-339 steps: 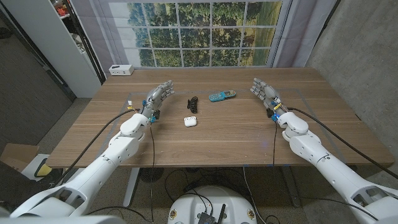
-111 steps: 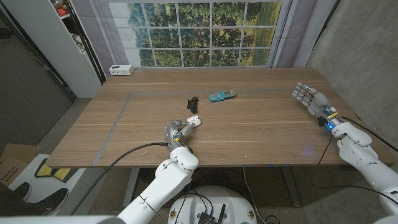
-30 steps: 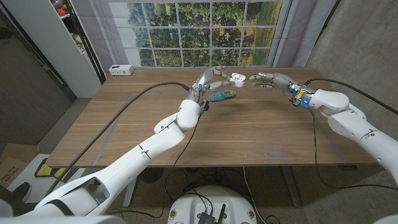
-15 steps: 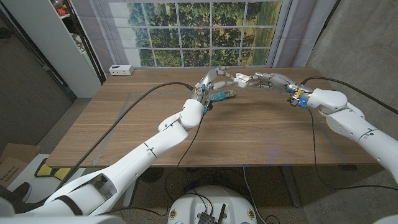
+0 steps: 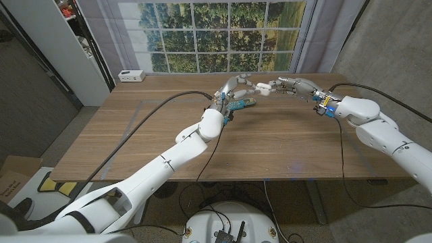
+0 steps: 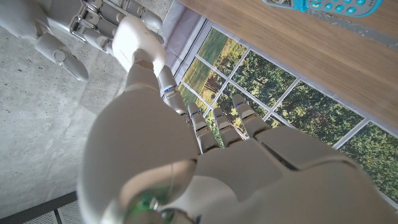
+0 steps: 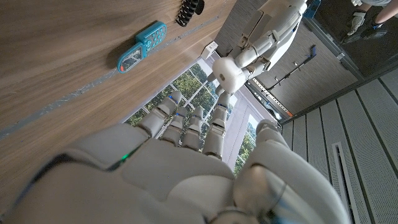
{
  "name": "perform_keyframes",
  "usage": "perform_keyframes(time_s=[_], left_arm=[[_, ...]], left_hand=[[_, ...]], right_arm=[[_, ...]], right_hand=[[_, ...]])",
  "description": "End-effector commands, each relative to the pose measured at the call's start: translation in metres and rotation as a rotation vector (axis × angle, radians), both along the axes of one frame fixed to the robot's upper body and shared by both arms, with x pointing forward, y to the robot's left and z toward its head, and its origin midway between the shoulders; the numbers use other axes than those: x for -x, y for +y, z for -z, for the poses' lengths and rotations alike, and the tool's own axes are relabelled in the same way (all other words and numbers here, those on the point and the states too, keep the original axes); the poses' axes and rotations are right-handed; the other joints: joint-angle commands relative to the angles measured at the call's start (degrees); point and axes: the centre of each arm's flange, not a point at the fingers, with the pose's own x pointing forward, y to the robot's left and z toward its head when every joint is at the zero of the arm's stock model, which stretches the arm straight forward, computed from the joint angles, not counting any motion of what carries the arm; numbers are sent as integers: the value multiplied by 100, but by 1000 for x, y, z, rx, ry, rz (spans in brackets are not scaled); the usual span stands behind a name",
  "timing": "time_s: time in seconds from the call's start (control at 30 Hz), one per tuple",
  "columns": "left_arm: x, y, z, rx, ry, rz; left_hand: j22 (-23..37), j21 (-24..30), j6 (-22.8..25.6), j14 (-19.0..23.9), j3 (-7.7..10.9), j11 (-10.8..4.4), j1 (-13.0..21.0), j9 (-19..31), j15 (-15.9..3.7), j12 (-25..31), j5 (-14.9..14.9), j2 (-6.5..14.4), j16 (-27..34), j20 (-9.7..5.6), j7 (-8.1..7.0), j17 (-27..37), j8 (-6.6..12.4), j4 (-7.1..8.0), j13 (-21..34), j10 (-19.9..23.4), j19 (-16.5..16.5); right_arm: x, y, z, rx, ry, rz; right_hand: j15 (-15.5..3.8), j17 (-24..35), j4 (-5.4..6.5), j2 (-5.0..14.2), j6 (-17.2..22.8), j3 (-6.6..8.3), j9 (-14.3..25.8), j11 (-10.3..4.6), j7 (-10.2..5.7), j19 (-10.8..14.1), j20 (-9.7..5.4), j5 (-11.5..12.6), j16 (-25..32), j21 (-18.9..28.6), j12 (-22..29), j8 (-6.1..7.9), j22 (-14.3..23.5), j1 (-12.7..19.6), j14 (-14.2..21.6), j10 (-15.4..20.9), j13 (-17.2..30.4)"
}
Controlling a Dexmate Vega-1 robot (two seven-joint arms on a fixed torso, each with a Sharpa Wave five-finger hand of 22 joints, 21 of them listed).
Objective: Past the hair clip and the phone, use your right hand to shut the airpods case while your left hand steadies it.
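L hand (image 5: 233,85) is up off the table at the far side, fingers pinching the airpods case (image 5: 260,88) at its tips; in the left wrist view the case (image 6: 138,43) sits on the fingertips as a white rounded lump. R hand (image 5: 293,87) comes in from the opposite side, fingers stretched toward the case w/ tips at or touching it; they aren't wrapped round anything, so I'd call it spread, holding nothing. In the right wrist view the case (image 7: 227,74) is straight ahead of the R fingers (image 7: 193,127), L hand behind it. Key relation: case lies between the two hands, roughly on the line joining them, so the R push gets met by the L grip. Whether the lid is open, shut or partway, can't tell; too small. Phone (image 5: 241,104) and hair clip (image 7: 187,10) lie on the table (image 5: 270,145) nearer the robot than the case, below the L hand. Next, I'd guess: R fingers press the lid down toward L.
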Motion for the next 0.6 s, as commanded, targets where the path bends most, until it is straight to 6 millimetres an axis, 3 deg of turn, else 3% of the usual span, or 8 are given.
perform_keyframes(time_s=[0.03,0.17,0.3,0.6], left_arm=[[-3,-6,2,24,8,13],[-3,-8,2,38,5,20],[-1,-7,2,44,6,30],[-2,5,-2,51,9,69]], left_hand=[[11,44,89,6,25,-2,234,1178,-405,33,-8,264,34,1,-47,16,39,8,7,10,46],[13,47,75,11,30,-6,238,1190,-396,38,-22,270,35,13,-50,17,35,9,6,19,45],[14,50,85,19,32,-8,238,1184,-393,40,-32,271,38,17,-25,17,30,10,6,22,47],[18,55,78,17,36,-5,230,1205,-395,41,-54,275,36,19,-42,19,28,18,5,19,46]], right_arm=[[8,-4,0,-29,-29,-10],[8,-7,3,-72,-41,-5],[7,-14,3,-135,-70,14],[9,-20,-2,-216,-116,72]], right_hand=[[-75,-8,31,11,127,19,2,0,-27,42,6,45,38,31,49,50,17,-62,110,98,11],[-103,-16,27,16,160,32,-1,-19,-53,58,-3,51,49,36,58,43,16,-64,171,128,12],[-127,-29,1,9,-40,55,-5,-15,-53,85,-4,57,50,43,41,-65,15,-50,229,100,12],[-152,-40,-43,6,-190,91,-7,-4,-62,119,-10,57,64,50,26,-143,14,-11,332,72,13]])
